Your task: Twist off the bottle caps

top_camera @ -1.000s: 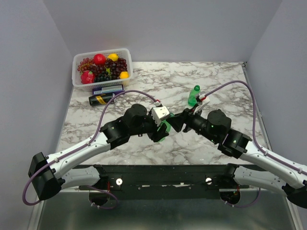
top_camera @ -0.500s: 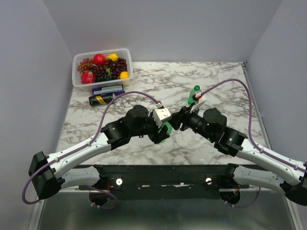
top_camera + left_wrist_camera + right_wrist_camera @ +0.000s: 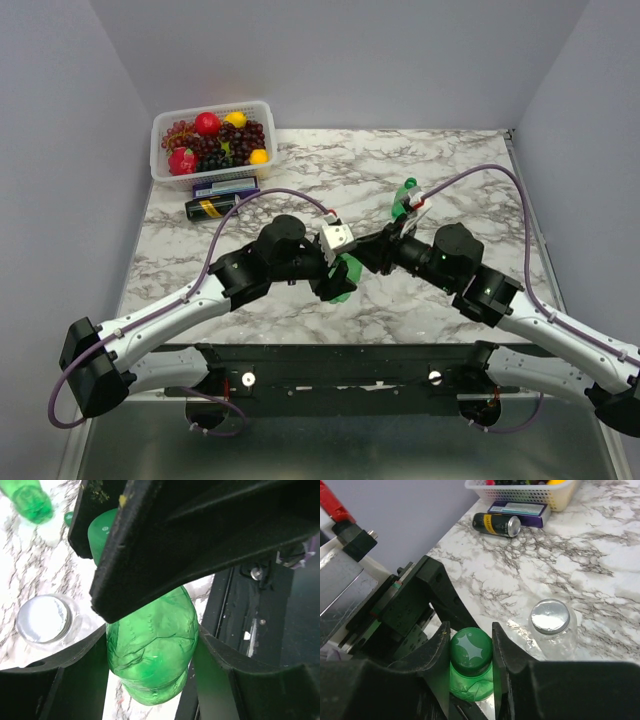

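The green cap [image 3: 471,649] sits on top of the green bottle [image 3: 152,660]. This bottle is near the middle of the counter [image 3: 300,165], a bit toward the near edge.

The right gripper [image 3: 470,639] has closed on the cap. One black finger [image 3: 438,647] presses on each side of it.

The left gripper [image 3: 150,645] holds the same bottle lower down, around its fat body. It has a finger tight on each side. The bottom of the bottle does not touch the counter.

The two arms meet over this bottle, the left arm from the left and the right arm from the right.

A clear bottle [image 3: 551,635] stands on the counter just beside them. Its silver cap [image 3: 549,616] is on.

A second green bottle [image 3: 403,203] stands farther back, just behind the right arm.

In the far left corner is a white basket [image 3: 160,165] full of fruit. A flat purple box [image 3: 225,186] lies in front of the basket. A dark can [image 3: 212,207] with a yellow label lies on its side just in front of the box.
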`<state>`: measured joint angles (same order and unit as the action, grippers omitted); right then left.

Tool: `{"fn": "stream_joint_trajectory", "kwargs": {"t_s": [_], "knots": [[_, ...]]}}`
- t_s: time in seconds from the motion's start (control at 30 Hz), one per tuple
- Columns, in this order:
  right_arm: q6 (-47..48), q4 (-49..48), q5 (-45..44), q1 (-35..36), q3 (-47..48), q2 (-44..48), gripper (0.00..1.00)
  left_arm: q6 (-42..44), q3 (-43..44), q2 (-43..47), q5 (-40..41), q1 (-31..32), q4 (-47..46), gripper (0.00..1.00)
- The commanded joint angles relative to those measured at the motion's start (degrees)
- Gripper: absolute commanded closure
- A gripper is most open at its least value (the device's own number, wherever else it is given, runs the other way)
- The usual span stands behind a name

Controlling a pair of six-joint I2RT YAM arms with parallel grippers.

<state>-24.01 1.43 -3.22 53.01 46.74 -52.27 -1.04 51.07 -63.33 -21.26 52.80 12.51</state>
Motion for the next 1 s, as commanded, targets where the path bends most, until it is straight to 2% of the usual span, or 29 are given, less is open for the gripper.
{"fn": "stream_joint_trajectory", "kwargs": {"t_s": [0.0,0.13,0.2,0.27,0.3,0.5,0.73,0.83,0.93,0.97], "knots": [[2.83,-5.56,16.97,-4.39,-1.21,2.43,0.99,0.69,0.96,0.66,-18.01,-0.15,-2.75,0.72],[4.23,-6.61,31.32,-9.59,-3.76,4.89,0.99,0.69,1.22,1.89,-28.82,-1.64,-3.46,0.72],[5.99,-7.14,40.34,-11.08,-5.08,5.68,0.99,0.60,1.58,2.07,-34.08,-2.43,-3.63,0.72],[7.83,-7.41,45.30,-11.35,-5.69,6.65,0.99,0.16,1.75,1.98,-38.14,-3.22,-3.90,0.72],[8.27,-7.50,49.93,-11.44,-6.13,6.92,0.99,-1.32,1.67,1.90,-42.51,-3.57,-5.47,0.72],[9.51,-7.76,60.51,-11.53,-6.93,7.27,0.99,-4.94,1.31,1.02,-48.26,-4.46,-9.25,0.72],[9.33,-8.02,58.78,-11.53,-7.19,7.53,0.99,-6.17,0.87,0.75,-46.69,-4.37,-9.88,0.72],[8.19,-7.94,54.56,-11.53,-7.19,8.67,0.92,-4.51,1.22,0.75,-42.91,-4.46,-7.60,0.72],[7.22,-5.67,47.19,-11.53,-6.40,10.08,0.70,-2.22,2.19,0.58,-35.46,-4.46,-4.00,0.76],[7.05,-4.61,44.82,-11.53,-6.14,10.34,0.59,-1.69,2.37,0.58,-33.17,-4.46,-3.20,0.77]]}}
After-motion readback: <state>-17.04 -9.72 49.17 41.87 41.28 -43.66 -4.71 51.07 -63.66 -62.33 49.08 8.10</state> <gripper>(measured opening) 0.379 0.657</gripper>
